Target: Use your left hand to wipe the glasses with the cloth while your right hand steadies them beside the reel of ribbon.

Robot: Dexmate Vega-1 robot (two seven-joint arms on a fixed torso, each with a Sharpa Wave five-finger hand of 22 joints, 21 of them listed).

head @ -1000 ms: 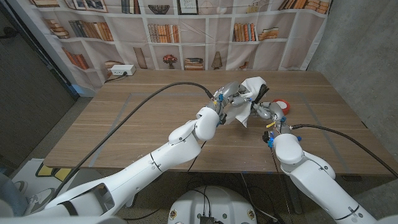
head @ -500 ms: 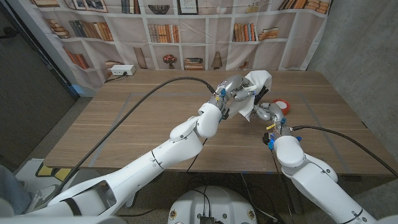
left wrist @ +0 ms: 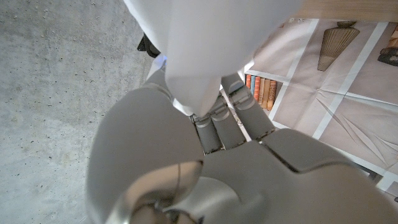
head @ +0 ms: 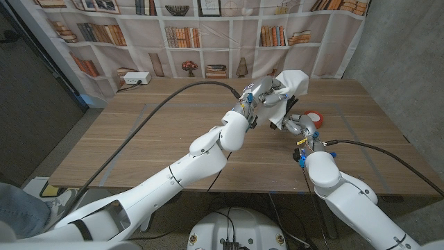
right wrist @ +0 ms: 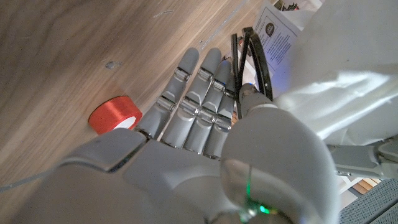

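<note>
My left hand (head: 266, 94) is raised above the table's far right part and grips a white cloth (head: 290, 85), which hangs from its fingers. In the left wrist view the cloth (left wrist: 211, 43) drapes over the left hand (left wrist: 217, 155). Just nearer, my right hand (head: 297, 126) holds black-framed glasses. The right wrist view shows the glasses (right wrist: 250, 56) pinched between thumb and fingers of the right hand (right wrist: 199, 112), their thin arms sticking up. The red reel of ribbon (head: 316, 118) lies on the wood right beside that hand; the reel (right wrist: 115, 115) lies by its fingers.
The wooden table (head: 152, 132) stretches bare to the left. A white power strip (head: 135, 80) sits at its far left corner, before a bookshelf-print backdrop. A person's leg (head: 21, 201) shows at the lower left edge. Cables run along both arms.
My left hand has lifted the cloth up, away from the glasses. The right hand with the glasses has stayed by the reel.
</note>
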